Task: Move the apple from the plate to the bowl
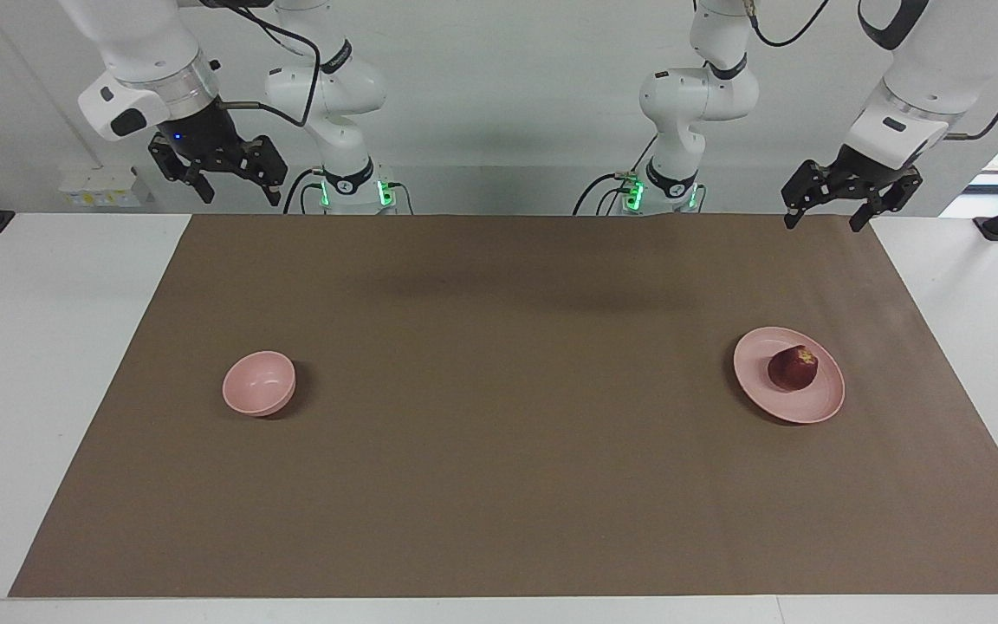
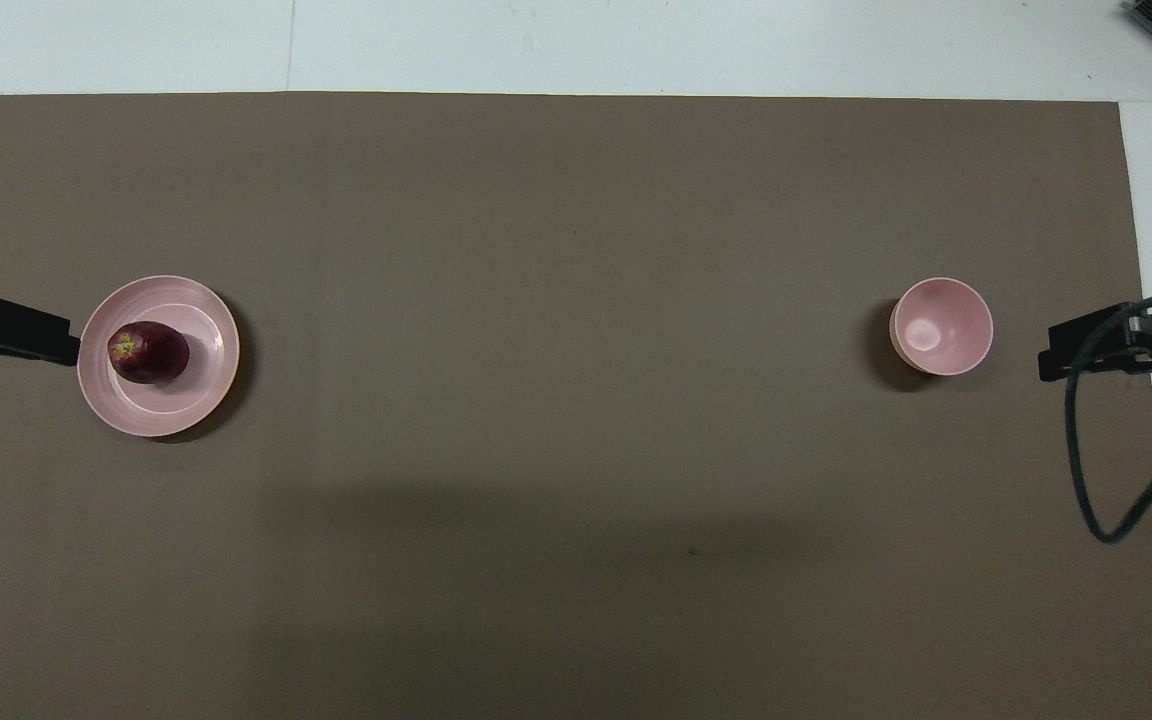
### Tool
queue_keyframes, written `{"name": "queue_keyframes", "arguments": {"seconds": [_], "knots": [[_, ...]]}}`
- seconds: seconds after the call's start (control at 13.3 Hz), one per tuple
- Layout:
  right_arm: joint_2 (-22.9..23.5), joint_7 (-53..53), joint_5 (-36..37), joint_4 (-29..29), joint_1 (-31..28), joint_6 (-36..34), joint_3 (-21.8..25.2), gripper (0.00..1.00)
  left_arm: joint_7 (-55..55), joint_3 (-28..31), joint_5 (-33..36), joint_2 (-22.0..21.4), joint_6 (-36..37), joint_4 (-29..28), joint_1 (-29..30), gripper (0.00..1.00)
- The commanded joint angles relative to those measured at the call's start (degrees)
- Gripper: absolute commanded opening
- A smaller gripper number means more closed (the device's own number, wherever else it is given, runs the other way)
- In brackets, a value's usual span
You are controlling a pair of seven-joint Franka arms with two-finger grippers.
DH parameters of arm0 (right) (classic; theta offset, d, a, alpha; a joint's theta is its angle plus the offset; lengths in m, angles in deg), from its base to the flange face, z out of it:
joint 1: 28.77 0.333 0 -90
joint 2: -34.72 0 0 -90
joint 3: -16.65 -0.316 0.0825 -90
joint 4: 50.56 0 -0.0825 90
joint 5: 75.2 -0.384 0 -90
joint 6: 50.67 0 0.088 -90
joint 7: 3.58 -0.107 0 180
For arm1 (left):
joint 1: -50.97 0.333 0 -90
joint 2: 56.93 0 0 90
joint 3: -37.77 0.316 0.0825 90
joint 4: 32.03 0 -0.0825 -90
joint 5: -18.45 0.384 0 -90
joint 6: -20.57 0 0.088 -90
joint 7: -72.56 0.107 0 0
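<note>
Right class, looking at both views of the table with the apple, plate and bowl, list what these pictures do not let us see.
- Underside of the apple: both views, hidden where it rests on the plate.
- Left hand: overhead view, cut off by the picture's edge.
- Right hand: overhead view, cut off by the edge and crossed by a black cable.
- Upper arms: facing view, cut off at the top edge.
</note>
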Motion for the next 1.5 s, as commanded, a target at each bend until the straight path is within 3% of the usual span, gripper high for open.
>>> {"name": "queue_keyframes", "arguments": {"seconds": [0.0,1.2,1.43], "knots": [[-1.08,0.54,-0.15,-1.42,-0.76,0.8,-0.5,1.0,0.22,-0.69,0.93,-1.67,-0.48,-1.71,0.54,1.0],[-1.08,0.54,-0.15,-1.42,-0.76,0.8,-0.5,1.0,0.66,-0.78,0.85,-1.51,-4.7,-4.19,0.28,1.0],[-0.99,0.54,-0.15,-1.42,-0.76,0.8,-0.5,1.0,0.66,-0.69,0.85,-1.85,-10.83,-9.7,0.89,1.0]]}}
